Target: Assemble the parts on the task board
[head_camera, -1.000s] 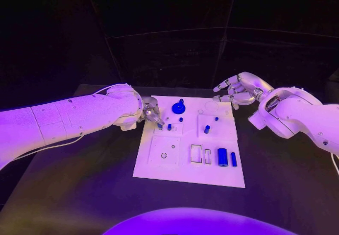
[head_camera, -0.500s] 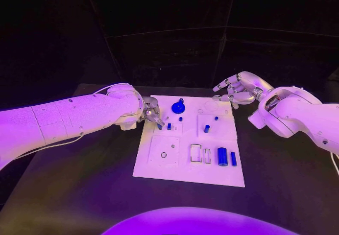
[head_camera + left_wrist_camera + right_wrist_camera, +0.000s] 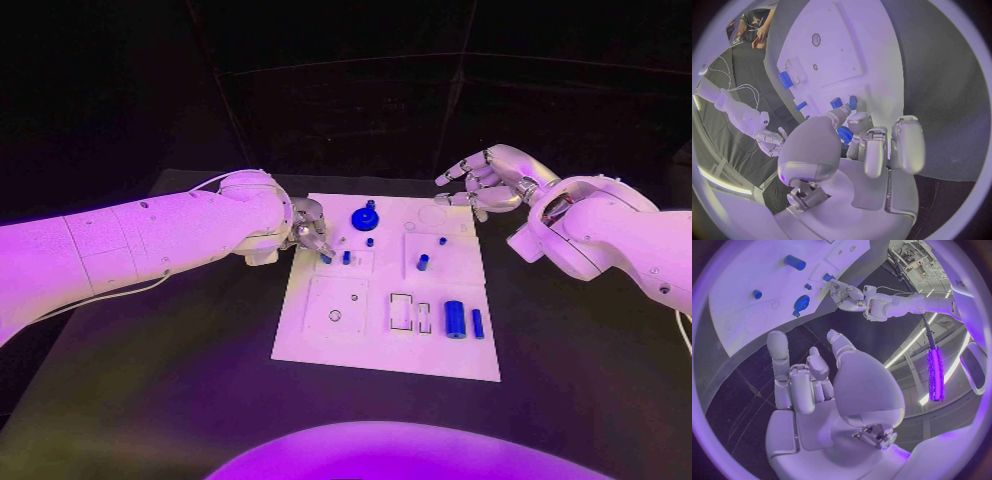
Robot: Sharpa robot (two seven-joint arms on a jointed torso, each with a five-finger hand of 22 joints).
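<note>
The white task board (image 3: 346, 330) lay in the middle of the black table (image 3: 144, 400), and both hands were up at its far end. The left hand (image 3: 307, 236) sat right at the board's far left edge, fingers curled down over a small blue peg (image 3: 345, 258) standing in the board; in the left wrist view the fingertips (image 3: 852, 103) came down beside two short blue pieces (image 3: 837, 103), but whether they actually pinched one could not be told. Just beyond, a round blue knob (image 3: 365, 218) stood on the board near its far edge, with a tiny blue stud (image 3: 369, 243) just in front of it. Over on the right, the right hand (image 3: 488, 182) hovered above the table just off the board's far right corner, fingers spread and loosely bent, nothing in them; the right wrist view showed the palm (image 3: 820, 390) bare and the board beyond it. Mid-board, a short blue pin (image 3: 421, 264) stood at a tilt, with a smaller blue dot (image 3: 441, 242) beyond it. Nearer the robot, a fat blue cylinder (image 3: 454, 320) and a slim blue bar (image 3: 477, 324) lay side by side, close but apart, beside two rectangular cut-outs (image 3: 401, 313). On the left half, a small round hole (image 3: 335, 317) sat in a square outline.
</note>
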